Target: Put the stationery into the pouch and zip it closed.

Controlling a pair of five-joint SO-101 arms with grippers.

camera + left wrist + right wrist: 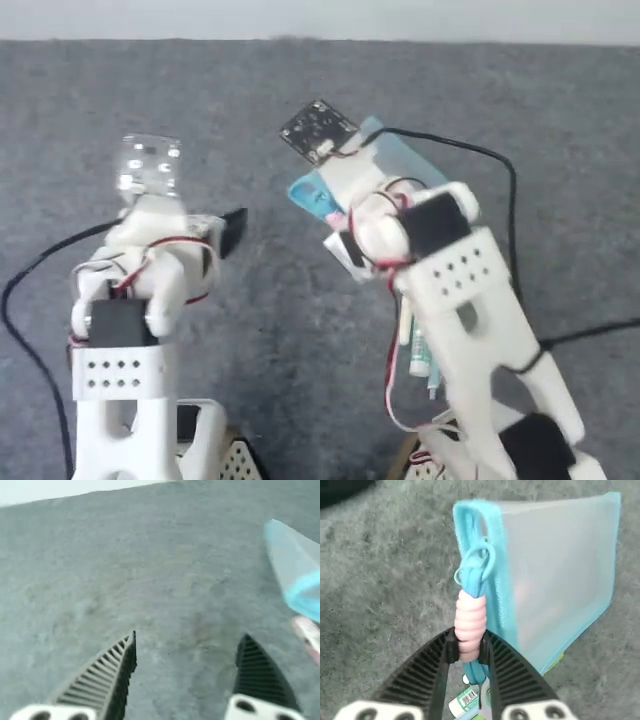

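blue pouch (560, 565), contents unclear, pink pull (468, 612) in gripper (468, 640).

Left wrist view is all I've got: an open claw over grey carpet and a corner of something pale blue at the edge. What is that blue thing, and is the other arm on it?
Observer: It's a translucent pale-blue zip pouch. The right claw is shut on a pink ribbed piece at its zip end.
Operator: Is any stationery lying outside it?
Observer: Yes, a white-and-green tube-shaped stationery item lies on the grey carpet beneath the right arm.
Operator: Is my side touching the pouch?
Observer: No. From the high view, the left claw hangs open beside the pouch, with bare carpet between them.
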